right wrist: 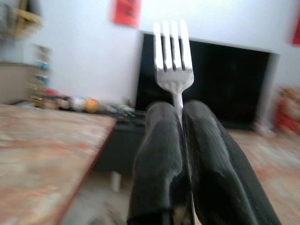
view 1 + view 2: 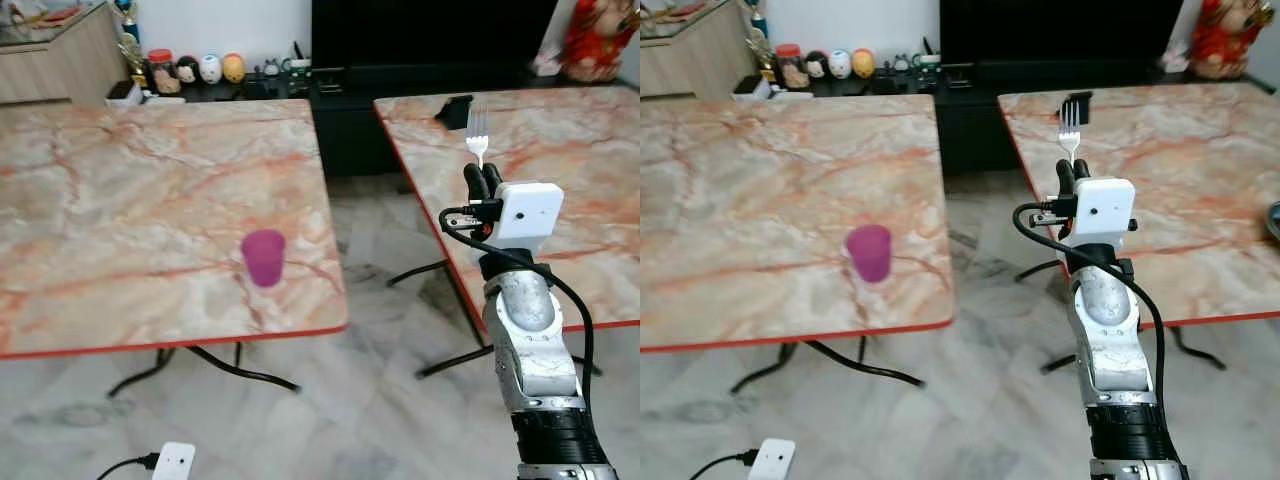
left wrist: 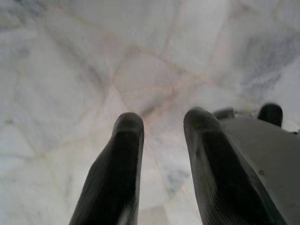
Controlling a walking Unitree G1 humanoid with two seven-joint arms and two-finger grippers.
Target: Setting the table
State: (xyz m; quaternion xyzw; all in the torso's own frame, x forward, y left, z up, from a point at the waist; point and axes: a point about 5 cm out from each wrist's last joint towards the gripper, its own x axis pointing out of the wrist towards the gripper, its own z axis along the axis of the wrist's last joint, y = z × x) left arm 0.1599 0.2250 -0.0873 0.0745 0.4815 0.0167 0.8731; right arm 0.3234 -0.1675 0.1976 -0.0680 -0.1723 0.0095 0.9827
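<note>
My right gripper (image 2: 481,174) is raised above the left edge of the right marble table, shut on a silver fork (image 2: 477,134) that stands upright with its tines up. The right wrist view shows the fork (image 1: 173,56) pinched between the two black fingers (image 1: 159,154). A purple cup (image 2: 263,257) stands upright near the front right corner of the left table (image 2: 120,200). The left gripper (image 3: 161,133) hangs over the pale floor with its fingers apart and nothing between them.
A second marble table (image 2: 580,150) stands to the right, with a black object (image 2: 456,111) near its far left corner. A dark TV cabinet (image 2: 400,60) with small figurines (image 2: 200,69) lines the back wall. The white camera on my left gripper is held above the tiled floor.
</note>
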